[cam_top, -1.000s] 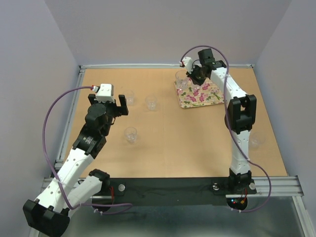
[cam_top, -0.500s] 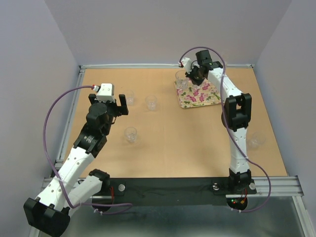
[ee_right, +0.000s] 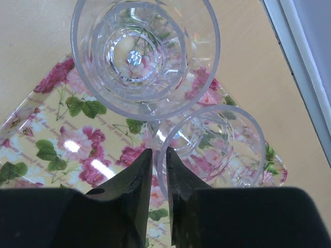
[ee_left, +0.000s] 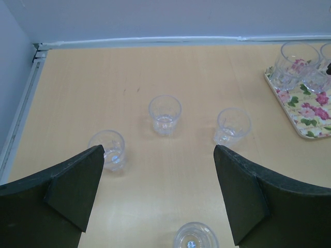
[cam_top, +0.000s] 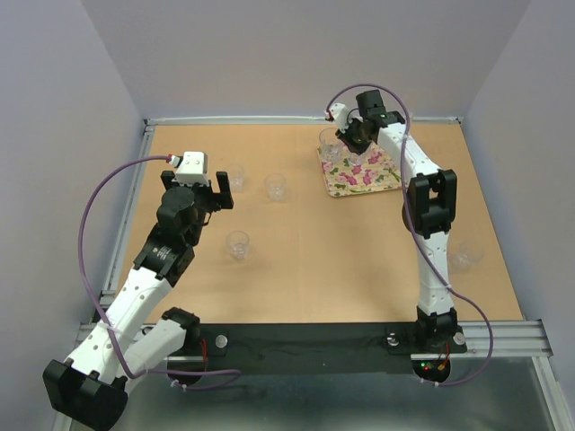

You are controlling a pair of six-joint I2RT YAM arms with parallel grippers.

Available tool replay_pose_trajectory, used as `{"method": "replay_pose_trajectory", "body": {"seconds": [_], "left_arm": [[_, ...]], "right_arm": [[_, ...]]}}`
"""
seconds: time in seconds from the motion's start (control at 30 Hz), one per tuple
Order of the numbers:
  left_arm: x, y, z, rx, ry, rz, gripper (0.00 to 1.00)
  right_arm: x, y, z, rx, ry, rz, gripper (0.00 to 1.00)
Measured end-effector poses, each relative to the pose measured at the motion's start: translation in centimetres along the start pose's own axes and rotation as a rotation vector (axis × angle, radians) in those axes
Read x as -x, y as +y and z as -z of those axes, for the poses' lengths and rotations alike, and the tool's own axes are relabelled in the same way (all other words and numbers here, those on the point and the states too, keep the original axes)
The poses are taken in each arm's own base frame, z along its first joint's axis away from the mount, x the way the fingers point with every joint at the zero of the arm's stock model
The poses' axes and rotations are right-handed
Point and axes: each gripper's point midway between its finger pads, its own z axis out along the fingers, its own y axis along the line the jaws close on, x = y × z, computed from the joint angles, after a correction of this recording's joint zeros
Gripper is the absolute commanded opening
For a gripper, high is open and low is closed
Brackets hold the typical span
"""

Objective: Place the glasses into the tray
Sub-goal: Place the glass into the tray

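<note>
Two glasses were at the far left corner of the tray (ee_right: 57, 139): a rear glass (ee_right: 139, 51) standing upright on the flower print and a front glass (ee_right: 222, 155), also upright, just beside it. The right tool (ee_right: 158, 155) hung over that corner. It had the front glass's wall between its fingers, one finger (ee_right: 183, 181) inside the rim and the other outside. Its jaws were drawn almost together, with only a thin slit between them, loosening from that wall. Whether the front glass's base pressed on the tray could not be told. The rest of the tray held nothing.

The left tool (ee_left: 158, 148) was well to the left of the tray, over the table (ee_left: 77, 88), spread wide and grasping nothing. Four loose glasses stood upright on the table to the left of the tray, apart from one another. Three (ee_left: 164, 114) (ee_left: 232, 125) (ee_left: 108, 150) lay beyond the left tool's fingertips, and a fourth (ee_left: 195, 238) was close beneath the tool. The left tool touched none of them. A fifth glass (cam_top: 465, 256) stood alone on the table, to the right of the tray and nearer the arm bases.
</note>
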Motion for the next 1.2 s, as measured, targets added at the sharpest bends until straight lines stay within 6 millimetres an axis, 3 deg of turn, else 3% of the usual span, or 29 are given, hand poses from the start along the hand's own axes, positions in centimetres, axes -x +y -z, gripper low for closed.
{"method": "replay_pose_trajectory", "body": {"seconds": [0.47,0.67,1.0,1.2], "left_arm": [[0.0,0.0,0.0,0.000,0.000,0.000,0.99],[0.0,0.0,0.0,0.000,0.000,0.000,0.99],[0.1,0.0,0.1,-0.001,-0.005,0.001,0.99],[0.3,0.0,0.2,-0.003,-0.011,0.001,0.99]], "right_arm": [[0.5,-0.5,0.0,-0.021,-0.016,-0.011,0.61],[1.1,-0.9,1.1,-0.045,-0.026,-0.026,0.78],[4.6,-2.0,8.2,-0.122,-0.127,-0.037,0.85],[5.4,-1.0,11.4,-0.115,-0.176,-0.047,0.89]]}}
